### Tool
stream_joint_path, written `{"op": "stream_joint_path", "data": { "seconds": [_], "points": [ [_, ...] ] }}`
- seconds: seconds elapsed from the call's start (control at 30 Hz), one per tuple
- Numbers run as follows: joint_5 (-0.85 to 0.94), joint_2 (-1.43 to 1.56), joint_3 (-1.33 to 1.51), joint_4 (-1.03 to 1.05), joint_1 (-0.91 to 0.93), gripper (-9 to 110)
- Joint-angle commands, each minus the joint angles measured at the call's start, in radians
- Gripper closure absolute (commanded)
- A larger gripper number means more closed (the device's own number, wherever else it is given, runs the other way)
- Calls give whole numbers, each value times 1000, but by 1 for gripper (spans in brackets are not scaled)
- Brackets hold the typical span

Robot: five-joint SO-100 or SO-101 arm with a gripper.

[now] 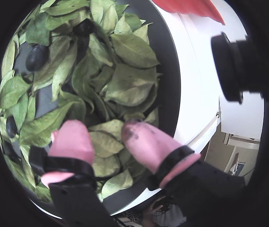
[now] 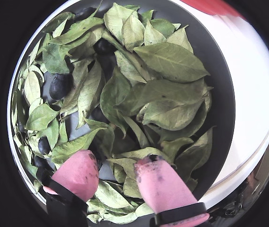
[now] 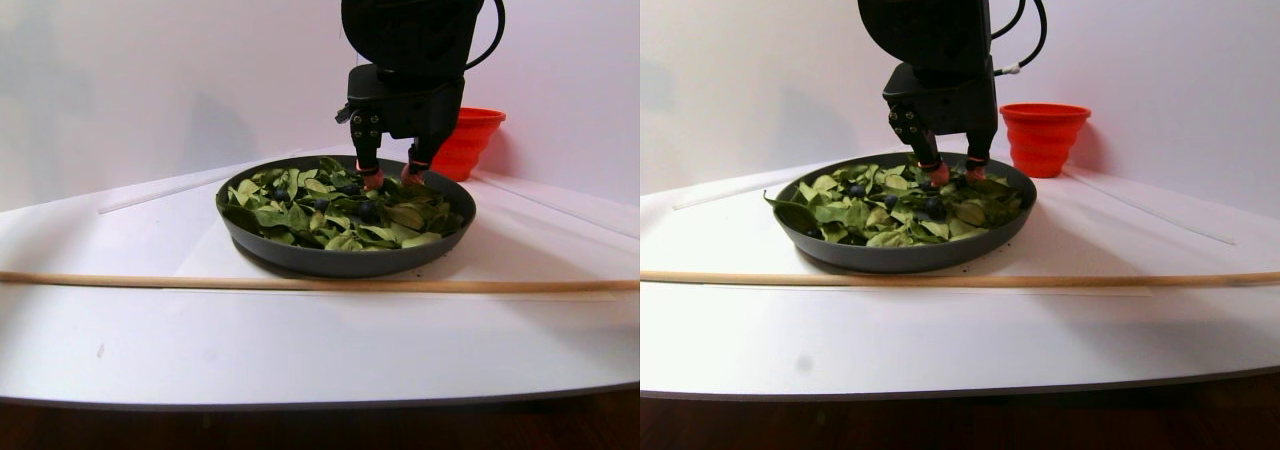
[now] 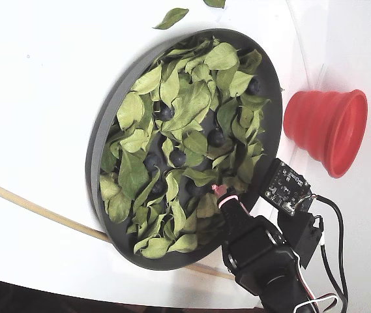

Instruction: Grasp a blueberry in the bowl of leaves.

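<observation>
The white counter carries the wide dark bowl, with a red cup just beside its rim at about three o'clock in the fixed view. The leaves cover most of the bowl floor. The claw hovers low at the six o'clock edge of a wrist view, its pink fingertips spread apart and empty, with only leaves between them. The nearest exposed blueberry sits at about ten o'clock from the claw, partly ringed by leaves; another lies near nine o'clock. To do this well, I judge the claw should shift toward ten o'clock, centre the berry between the tips, descend past the leaf edges, then close gently to avoid crushing it.
</observation>
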State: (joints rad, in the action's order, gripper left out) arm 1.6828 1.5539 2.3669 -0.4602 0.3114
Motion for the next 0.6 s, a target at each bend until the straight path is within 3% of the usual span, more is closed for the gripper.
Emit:
{"op": "stream_joint_path", "data": {
  "seconds": [0.0,0.57],
  "points": [
    [2,2,15,-49,-12,87],
    [-8,-11,18,-64,-21,86]
  ]
}}
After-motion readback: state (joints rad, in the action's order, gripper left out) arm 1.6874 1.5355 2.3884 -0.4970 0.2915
